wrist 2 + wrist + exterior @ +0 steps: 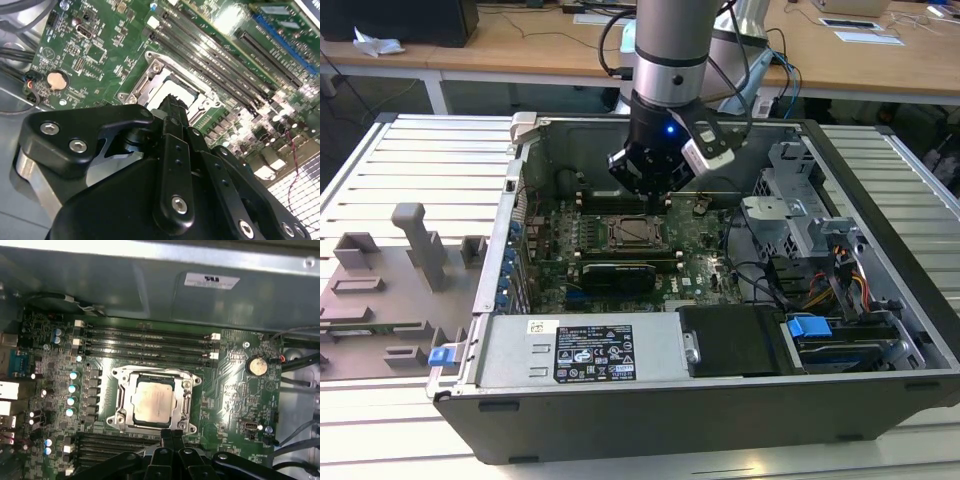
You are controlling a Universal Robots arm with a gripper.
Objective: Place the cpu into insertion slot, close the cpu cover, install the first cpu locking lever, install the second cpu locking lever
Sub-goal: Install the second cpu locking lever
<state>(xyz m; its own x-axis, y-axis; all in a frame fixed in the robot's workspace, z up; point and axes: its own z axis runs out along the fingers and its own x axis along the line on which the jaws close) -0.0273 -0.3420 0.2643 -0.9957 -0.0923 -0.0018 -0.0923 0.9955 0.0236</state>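
First wrist view: we note the cpu [154,402] seated in the insertion slot [187,405] (cover down); gripper [172,436] near, fingers together, empty.

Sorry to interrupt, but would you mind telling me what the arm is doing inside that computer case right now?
The arm is working on the motherboard inside the open case. Its gripper hangs low at the edge of the insertion slot. The cpu already sits in the slot, and the cpu cover appears to lie down around it, its silvery top showing through the window. The gripper carries nothing that I can see. Whether the locking levers are latched cannot be told.
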